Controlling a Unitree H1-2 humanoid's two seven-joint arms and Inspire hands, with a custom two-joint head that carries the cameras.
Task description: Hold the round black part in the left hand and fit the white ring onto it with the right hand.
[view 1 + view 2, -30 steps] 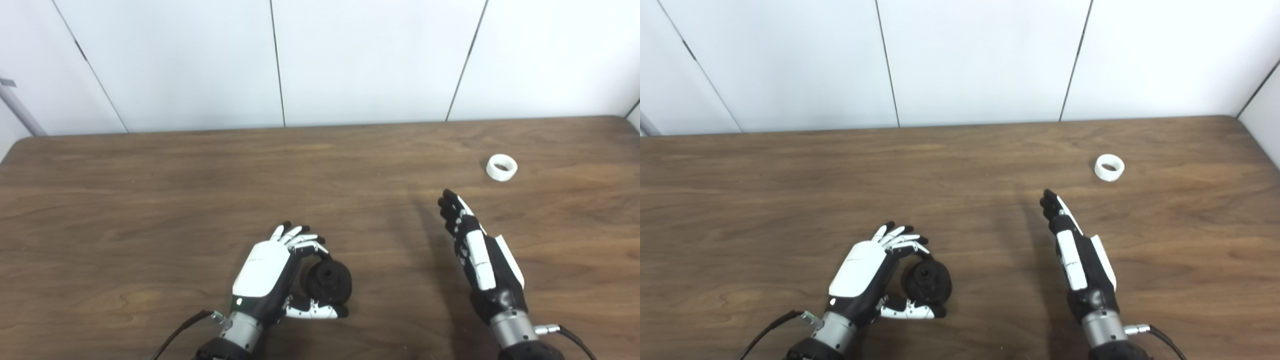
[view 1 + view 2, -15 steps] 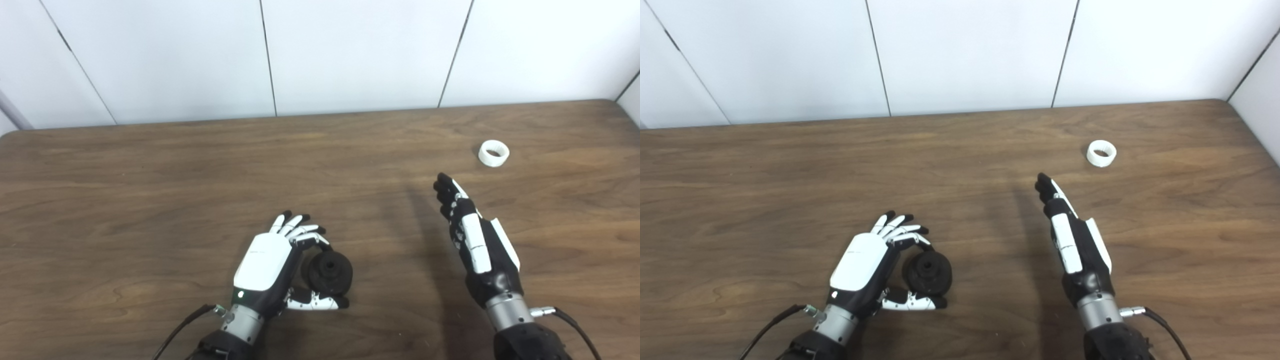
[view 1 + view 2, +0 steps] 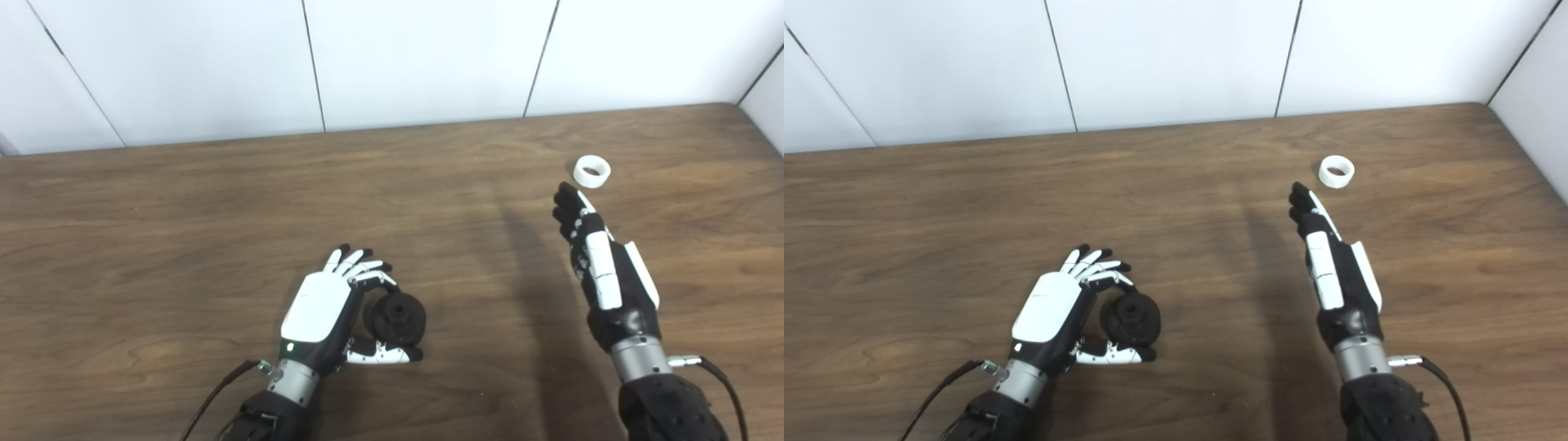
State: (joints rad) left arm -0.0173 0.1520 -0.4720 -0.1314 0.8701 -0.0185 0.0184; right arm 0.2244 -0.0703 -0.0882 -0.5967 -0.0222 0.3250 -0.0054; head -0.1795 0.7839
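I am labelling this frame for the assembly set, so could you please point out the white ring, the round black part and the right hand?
white ring [image 3: 592, 171]: left eye view, on its near rim.
round black part [image 3: 397, 317]: left eye view, on its top face.
right hand [image 3: 1335, 269]: right eye view, on its back.

left hand [image 3: 318, 306] hides round black part's [image 3: 397, 317] near-left side

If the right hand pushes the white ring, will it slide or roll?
The white ring lies flat, hole up, on the smooth table, so it would probably slide. It looks small and thin-walled, likely light. The right hand is open, close but not touching.
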